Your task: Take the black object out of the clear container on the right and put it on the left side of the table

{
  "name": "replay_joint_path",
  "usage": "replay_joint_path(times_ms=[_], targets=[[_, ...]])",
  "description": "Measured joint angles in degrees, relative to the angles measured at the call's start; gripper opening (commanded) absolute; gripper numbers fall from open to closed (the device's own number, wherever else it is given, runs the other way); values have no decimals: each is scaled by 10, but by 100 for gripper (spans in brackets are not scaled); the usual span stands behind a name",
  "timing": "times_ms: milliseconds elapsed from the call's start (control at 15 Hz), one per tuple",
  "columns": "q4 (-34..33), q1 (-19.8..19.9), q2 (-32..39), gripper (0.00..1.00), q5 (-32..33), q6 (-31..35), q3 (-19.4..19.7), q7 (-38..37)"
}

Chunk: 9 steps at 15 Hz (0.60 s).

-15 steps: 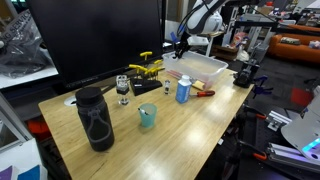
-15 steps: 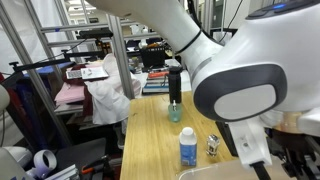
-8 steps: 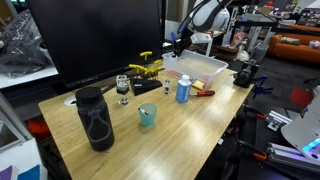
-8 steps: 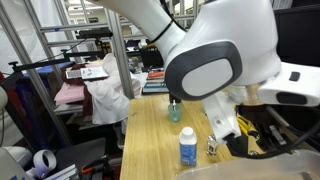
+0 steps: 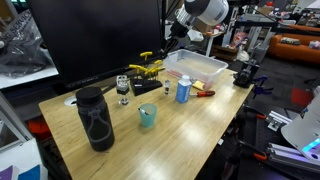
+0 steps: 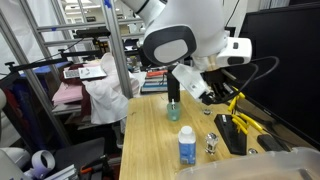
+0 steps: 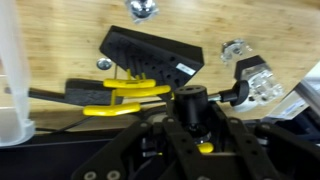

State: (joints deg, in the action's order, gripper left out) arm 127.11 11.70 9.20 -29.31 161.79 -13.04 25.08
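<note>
Black object (image 7: 189, 98) looks out of the clear container (image 5: 205, 72), clamped in your gripper (image 7: 192, 112); left-side drop on the tabletop (image 5: 190, 125) not yet done.

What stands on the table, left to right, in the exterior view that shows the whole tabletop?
Tall black lattice bottle → small glass item → teal cup → clear container. The white-capped bottle overlaps the container's span, so it is left out.
</note>
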Motion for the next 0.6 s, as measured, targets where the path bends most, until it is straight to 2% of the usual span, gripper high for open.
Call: replay_joint_path(times_ms=[200,600], targets=[[-6,7,3,9,-77,-82,-25,109],[-47,5,96,9,-75,-258,39,218]])
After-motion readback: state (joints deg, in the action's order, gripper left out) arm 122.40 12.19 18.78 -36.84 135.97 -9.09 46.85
